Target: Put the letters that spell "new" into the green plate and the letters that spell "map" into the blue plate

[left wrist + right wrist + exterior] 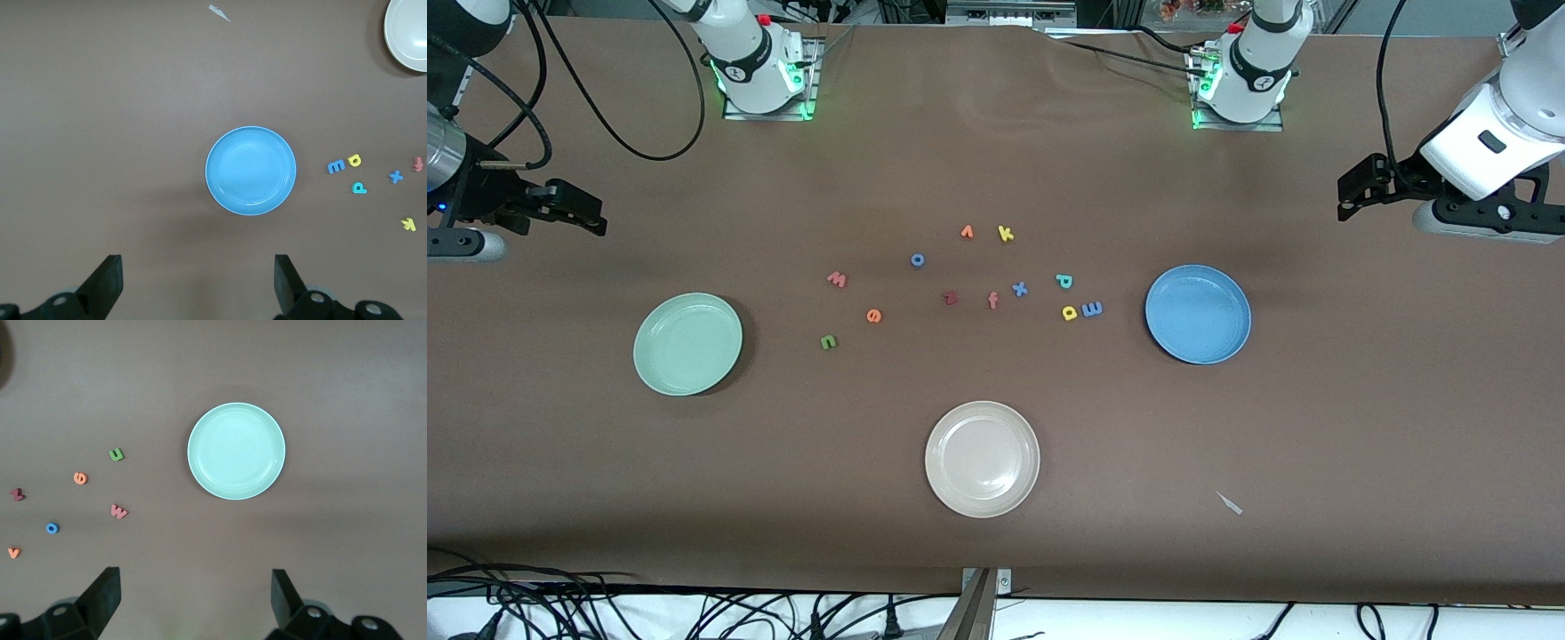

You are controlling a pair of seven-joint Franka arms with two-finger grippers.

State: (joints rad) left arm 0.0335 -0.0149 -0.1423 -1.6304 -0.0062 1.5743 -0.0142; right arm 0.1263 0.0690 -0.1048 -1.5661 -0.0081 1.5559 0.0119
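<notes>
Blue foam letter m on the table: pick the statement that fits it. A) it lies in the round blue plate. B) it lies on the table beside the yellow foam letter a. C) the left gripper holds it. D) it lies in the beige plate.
B: the blue foam letter m lies on the bare brown table right beside the yellow foam letter a, outside the round blue plate.

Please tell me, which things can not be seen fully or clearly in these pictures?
- Beige plate: cut off by the left wrist view's edge.
- Left gripper and right gripper: each wrist view's lower edge cuts their bases.
- Small pale scrap, front view: too small to identify.
</notes>
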